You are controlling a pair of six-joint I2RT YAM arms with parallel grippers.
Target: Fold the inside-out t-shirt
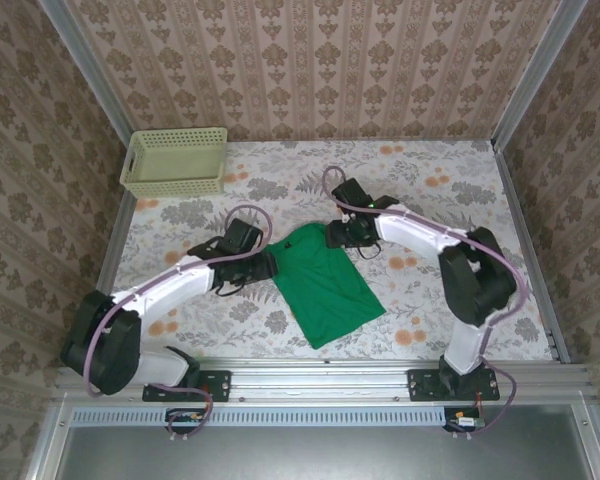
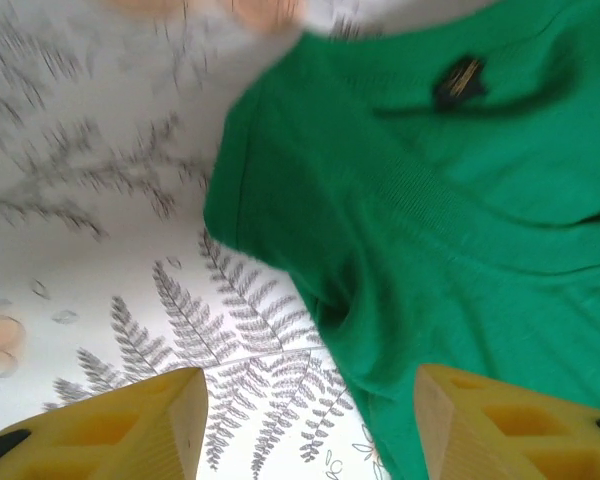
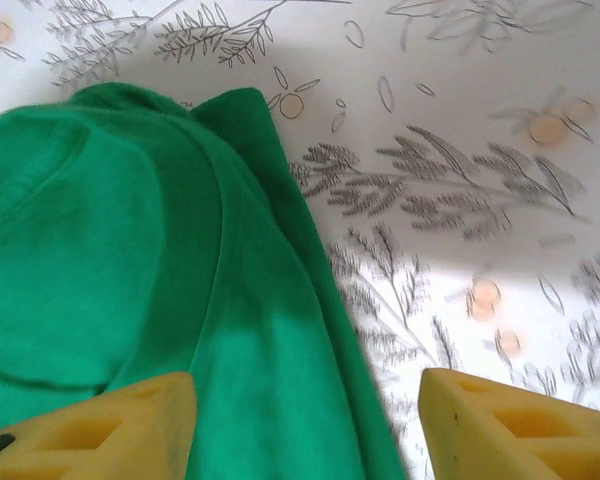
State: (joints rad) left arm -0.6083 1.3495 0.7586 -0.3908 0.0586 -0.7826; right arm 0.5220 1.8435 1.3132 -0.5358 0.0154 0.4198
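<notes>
The pale yellow-green basket [image 1: 175, 160] stands well to the left of the green t-shirt [image 1: 325, 285] and beyond it, at the far left corner of the table [image 1: 430, 290]. The left gripper [image 1: 263, 265] sits right at the t-shirt's left edge. Seen from the left wrist, its 2 yellow fingers [image 2: 130, 430] stand spread apart with nothing clamped between them, one over bare floral tabletop and the other over green cloth. That view also shows a rounded fold of the t-shirt and, farther along the cloth, a small dark tag [image 2: 458, 82]. The t-shirt lies flat in the middle of the table between the 2 arms, a folded, roughly 4-sided shape running from upper left to lower right. The right gripper [image 1: 342, 235] is at the t-shirt's upper right corner. Its fingers [image 3: 500, 420] are likewise parted and hold nothing, one above the cloth and the other above bare tabletop just beside the t-shirt's edge.
</notes>
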